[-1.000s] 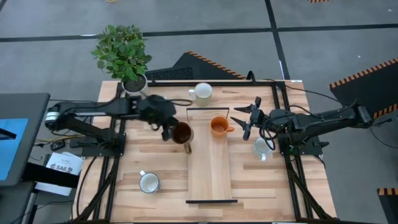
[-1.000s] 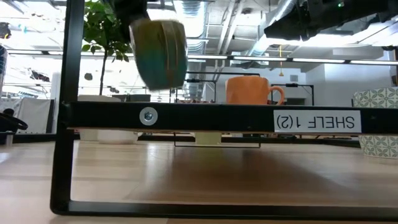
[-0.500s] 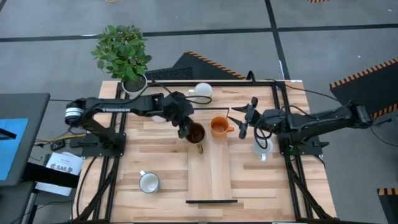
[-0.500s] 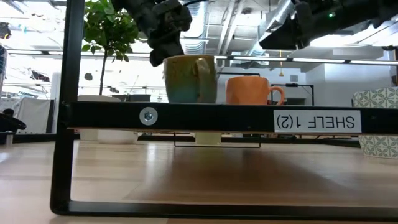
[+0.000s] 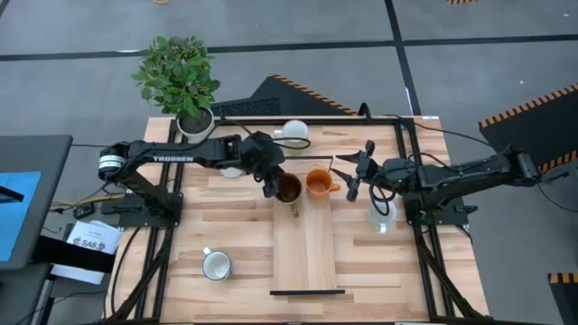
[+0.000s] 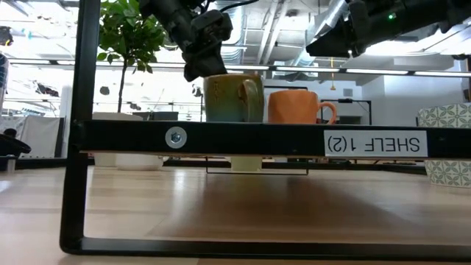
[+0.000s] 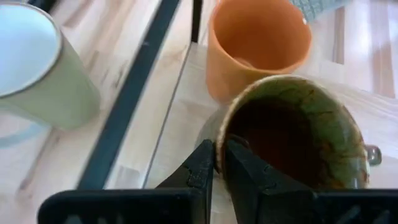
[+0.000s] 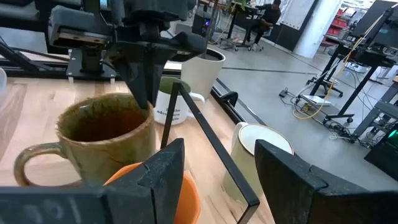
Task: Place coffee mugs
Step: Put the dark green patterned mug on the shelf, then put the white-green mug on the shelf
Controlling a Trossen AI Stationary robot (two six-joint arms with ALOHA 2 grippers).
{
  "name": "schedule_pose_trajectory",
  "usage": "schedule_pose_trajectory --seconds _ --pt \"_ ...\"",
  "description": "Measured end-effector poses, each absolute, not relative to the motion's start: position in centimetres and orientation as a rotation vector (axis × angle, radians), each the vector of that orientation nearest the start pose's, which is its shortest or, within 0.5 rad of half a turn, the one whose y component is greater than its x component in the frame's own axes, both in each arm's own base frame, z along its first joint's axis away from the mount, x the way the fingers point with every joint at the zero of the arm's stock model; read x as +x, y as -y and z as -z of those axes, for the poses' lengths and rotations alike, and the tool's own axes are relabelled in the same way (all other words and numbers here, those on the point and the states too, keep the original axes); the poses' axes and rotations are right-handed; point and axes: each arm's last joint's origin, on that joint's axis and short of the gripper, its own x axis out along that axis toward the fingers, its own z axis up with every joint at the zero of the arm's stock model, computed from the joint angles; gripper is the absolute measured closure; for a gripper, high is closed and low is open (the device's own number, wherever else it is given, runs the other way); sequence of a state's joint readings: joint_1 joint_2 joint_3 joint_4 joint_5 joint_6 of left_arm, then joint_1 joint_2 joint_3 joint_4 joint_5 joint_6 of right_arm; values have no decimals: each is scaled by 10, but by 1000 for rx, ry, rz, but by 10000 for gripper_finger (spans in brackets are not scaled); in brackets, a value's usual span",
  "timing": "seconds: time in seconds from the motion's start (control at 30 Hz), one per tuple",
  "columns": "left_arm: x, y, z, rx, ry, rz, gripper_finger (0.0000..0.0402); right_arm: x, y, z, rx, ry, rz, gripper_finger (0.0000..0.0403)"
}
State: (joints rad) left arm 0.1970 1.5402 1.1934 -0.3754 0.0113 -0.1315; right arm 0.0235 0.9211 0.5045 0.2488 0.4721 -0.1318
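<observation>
Olive green mug (image 5: 288,188) sat upright on the wooden shelf board (image 5: 307,257), near its far end, mouth up, dark brown glaze inside, mottled green-brown glossy outside. Its loop handle (image 8: 28,163) pointed toward the table's near edge, roughly 6 o'clock in the overhead view. Left gripper (image 7: 217,165) was pinched on the mug's rim, one finger inside and one outside, fingers narrow and holding the mug at its 9 o'clock side.

Orange mug (image 5: 317,183) stood just beside it at 3 o'clock, upright, smooth matte ceramic, handle pointing right toward the right arm. In the low view both mugs (image 6: 233,97) (image 6: 296,107) stood side by side on the black-framed shelf labelled "SHELF 1(2)"; touching or not, cannot tell.

Right gripper (image 5: 354,174) hovered just right of the orange mug, fingers half open, holding nothing. A pale mug (image 5: 382,215) lay below the right arm. A white mug (image 5: 295,132) was at 12 o'clock of the shelf and another white mug (image 5: 217,264) at 8 o'clock, upright, mouth up. A pale green mug (image 7: 34,68) stood beyond the shelf's black rail (image 7: 134,93). Potted plant (image 5: 181,77) at the table's far-left corner.
</observation>
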Motion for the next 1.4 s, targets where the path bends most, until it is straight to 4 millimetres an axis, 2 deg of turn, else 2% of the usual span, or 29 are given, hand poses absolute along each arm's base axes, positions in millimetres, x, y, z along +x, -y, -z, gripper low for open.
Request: schedule_pose_trajectory --seconds 0.4,0.7,0.83,1.0,1.13,1.23,1.4 --pt "329 -65 -280 -160 -696 -210 369 201 8 -254 -171 -194 436 182" --pt "329 -66 -299 -143 -688 -225 369 201 8 -254 -170 -193 437 182" --pt "321 -64 -319 -126 -695 -220 369 201 8 -254 -170 -193 437 182" --pt "297 -52 -349 -101 -594 -177 369 201 8 -254 -170 -193 435 182" --pt "266 -34 -363 -52 -439 -158 369 201 8 -254 -169 -192 434 182" --pt "242 -21 -352 -25 -306 -135 369 201 8 -254 -168 -192 434 182" --pt "203 -11 -309 8 -147 -132 369 201 8 -256 -162 -165 436 182"
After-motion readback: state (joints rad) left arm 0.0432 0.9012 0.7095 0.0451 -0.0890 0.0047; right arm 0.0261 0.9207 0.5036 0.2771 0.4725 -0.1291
